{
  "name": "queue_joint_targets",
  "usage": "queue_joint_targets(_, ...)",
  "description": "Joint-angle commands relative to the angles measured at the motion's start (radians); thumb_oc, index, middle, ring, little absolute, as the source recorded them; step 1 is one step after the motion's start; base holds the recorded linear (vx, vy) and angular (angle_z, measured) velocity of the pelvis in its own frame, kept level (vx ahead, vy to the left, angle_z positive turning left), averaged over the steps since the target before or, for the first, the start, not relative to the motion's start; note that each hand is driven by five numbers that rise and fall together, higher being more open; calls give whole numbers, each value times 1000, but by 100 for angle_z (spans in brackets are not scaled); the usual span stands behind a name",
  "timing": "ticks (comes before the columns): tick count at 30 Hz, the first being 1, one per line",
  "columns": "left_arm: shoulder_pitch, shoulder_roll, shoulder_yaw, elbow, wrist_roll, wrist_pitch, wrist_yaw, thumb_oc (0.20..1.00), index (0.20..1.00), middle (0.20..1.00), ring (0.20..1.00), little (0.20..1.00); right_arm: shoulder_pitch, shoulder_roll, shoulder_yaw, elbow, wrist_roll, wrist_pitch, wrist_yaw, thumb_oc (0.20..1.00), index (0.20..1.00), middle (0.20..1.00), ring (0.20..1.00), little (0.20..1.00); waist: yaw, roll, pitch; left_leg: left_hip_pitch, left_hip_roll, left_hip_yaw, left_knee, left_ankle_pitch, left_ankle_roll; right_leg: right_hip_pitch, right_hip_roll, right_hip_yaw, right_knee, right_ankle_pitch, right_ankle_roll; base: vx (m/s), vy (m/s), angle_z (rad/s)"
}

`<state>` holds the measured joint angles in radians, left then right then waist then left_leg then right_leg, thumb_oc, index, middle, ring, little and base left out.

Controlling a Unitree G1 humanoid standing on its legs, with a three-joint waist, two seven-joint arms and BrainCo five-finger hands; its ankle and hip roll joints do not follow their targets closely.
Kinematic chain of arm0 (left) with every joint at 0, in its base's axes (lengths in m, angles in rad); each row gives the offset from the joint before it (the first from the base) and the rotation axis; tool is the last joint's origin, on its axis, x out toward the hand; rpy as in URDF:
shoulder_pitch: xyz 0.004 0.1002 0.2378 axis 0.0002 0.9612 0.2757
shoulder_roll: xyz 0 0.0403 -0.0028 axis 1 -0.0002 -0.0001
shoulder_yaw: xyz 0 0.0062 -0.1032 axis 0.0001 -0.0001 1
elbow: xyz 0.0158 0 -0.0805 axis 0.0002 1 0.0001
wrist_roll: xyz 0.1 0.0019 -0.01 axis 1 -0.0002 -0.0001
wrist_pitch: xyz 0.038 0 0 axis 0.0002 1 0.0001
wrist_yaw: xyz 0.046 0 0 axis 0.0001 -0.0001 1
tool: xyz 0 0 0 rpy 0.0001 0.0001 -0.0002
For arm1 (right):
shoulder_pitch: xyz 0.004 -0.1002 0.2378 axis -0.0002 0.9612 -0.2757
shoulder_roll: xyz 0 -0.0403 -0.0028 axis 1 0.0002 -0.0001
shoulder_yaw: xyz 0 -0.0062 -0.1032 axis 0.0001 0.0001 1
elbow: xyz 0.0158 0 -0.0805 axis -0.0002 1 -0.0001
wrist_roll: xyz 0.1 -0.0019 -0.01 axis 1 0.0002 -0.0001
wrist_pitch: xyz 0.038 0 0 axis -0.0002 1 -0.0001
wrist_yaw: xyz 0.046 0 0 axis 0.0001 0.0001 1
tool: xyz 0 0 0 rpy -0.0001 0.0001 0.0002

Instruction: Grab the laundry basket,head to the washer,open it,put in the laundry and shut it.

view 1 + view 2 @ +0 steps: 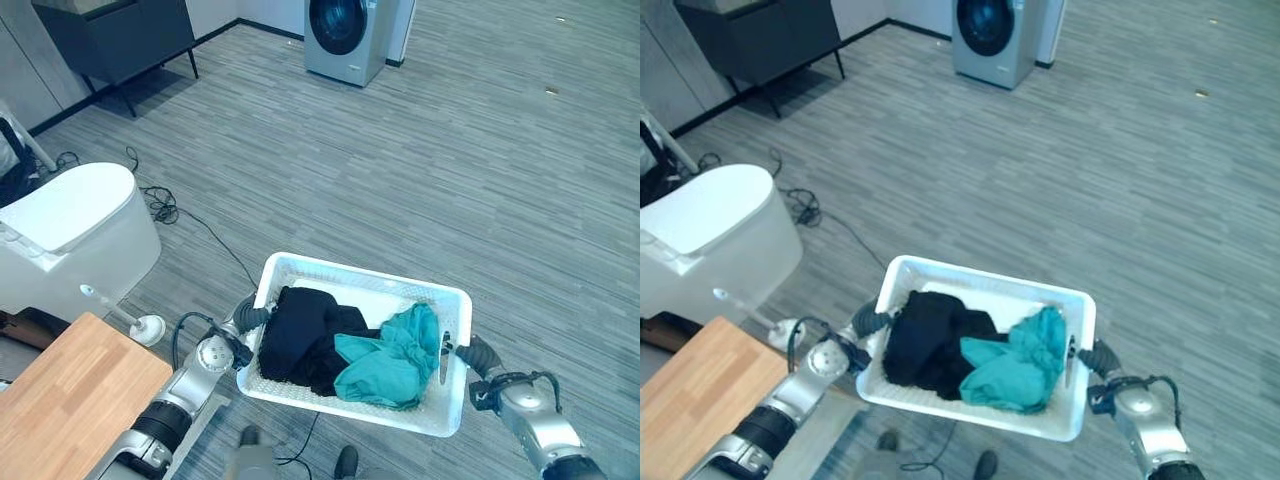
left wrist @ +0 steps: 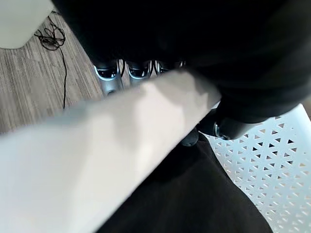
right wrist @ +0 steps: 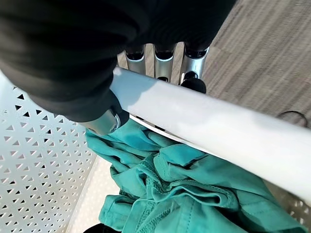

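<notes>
1. Left eye view: the white laundry basket (image 1: 352,275) sits low in the middle of the frame, carried between both hands above the grey floor (image 1: 450,170).
2. In it lie a black garment (image 1: 300,335) on the left and a teal garment (image 1: 395,358) on the right, touching each other.
3. The left hand (image 1: 250,317) grips the basket's left rim; in the left wrist view its fingers (image 2: 109,75) curl round one side of the rim, its thumb on the other.
4. The right hand (image 1: 478,353) clamps the right rim in the same manner, fingers (image 3: 165,60) outside, thumb (image 3: 104,119) inside by the teal cloth.
5. The washer (image 1: 345,35) stands at the top centre, well apart from the basket.
6. A white toilet (image 1: 70,235) is at the left, a wooden surface (image 1: 65,400) in the lower left, a dark cabinet (image 1: 120,35) in the upper left.
</notes>
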<state>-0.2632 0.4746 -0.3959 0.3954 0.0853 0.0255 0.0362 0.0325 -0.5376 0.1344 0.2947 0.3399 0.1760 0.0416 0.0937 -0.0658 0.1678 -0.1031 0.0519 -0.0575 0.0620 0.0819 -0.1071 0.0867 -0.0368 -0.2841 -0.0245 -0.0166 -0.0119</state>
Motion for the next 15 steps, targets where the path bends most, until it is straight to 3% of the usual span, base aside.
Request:
queue_joint_targets(1, -113, 59, 84, -15, 0, -41, 47, 200, 200, 200, 200, 200, -59, -15, -76, -51, 77, -94, 30, 200, 200, 200, 200, 200, 8, -18, -15, -42, -42, -9, 51, -82, 41, 14, -41, 21, 65, -115, 88, 7, -10, 5)
queue_joint_targets(11, -92, 61, 86, -27, -13, -39, 34, 200, 200, 200, 200, 200, -72, 2, -55, -64, 83, -96, 38, 200, 200, 200, 200, 200, -2, -9, -28, 11, -24, 31, -3, -66, 46, 28, -31, 45, 37, -109, 88, 25, -10, -6)
queue_joint_targets(15, -112, 59, 83, -15, -11, -37, 40, 200, 200, 200, 200, 200, -53, -11, -67, -86, 91, -93, 38, 200, 200, 200, 200, 200, -10, -17, -14, -8, -4, 42, 13, -57, 32, 22, -20, 53, 34, -118, 78, 10, -72, -4)
